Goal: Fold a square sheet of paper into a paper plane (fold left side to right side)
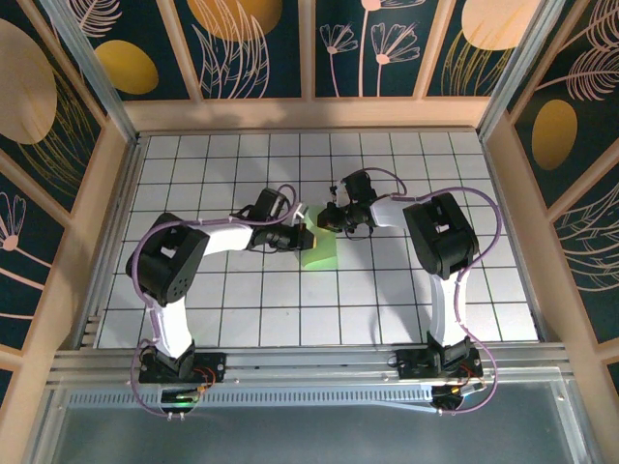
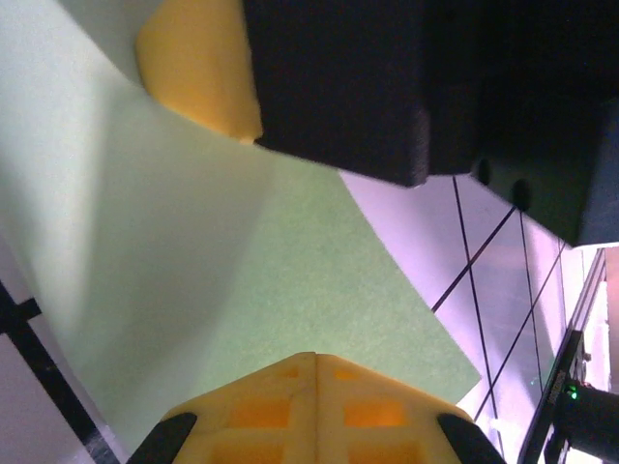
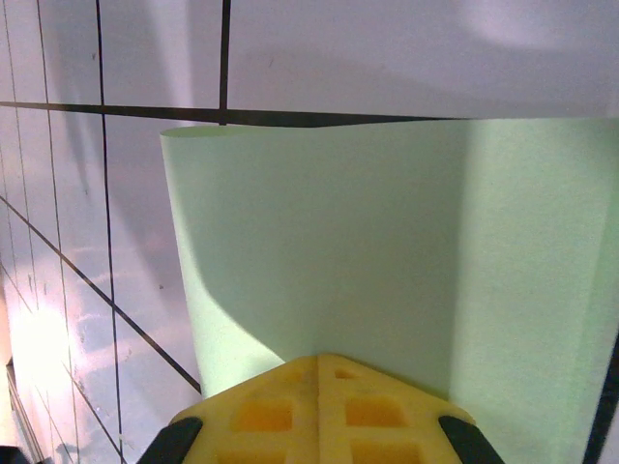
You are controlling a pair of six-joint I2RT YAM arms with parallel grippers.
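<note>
The square sheet of paper is pale green and lies on the white grid table near the middle, bent over on itself. In the right wrist view the sheet curls, with a brighter raised flap at the right. My left gripper is at the sheet's left edge, and my right gripper is at its far edge. Both pairs of yellow fingers are pressed together with their tips over the paper: left gripper, right gripper. I see no paper between either pair. The right gripper's yellow finger shows just above the sheet.
Wooden walls ring the grid table. Both arms reach inward and nearly meet over the sheet, the black body of the right gripper hanging close over the left one. A metal rail runs along the near edge.
</note>
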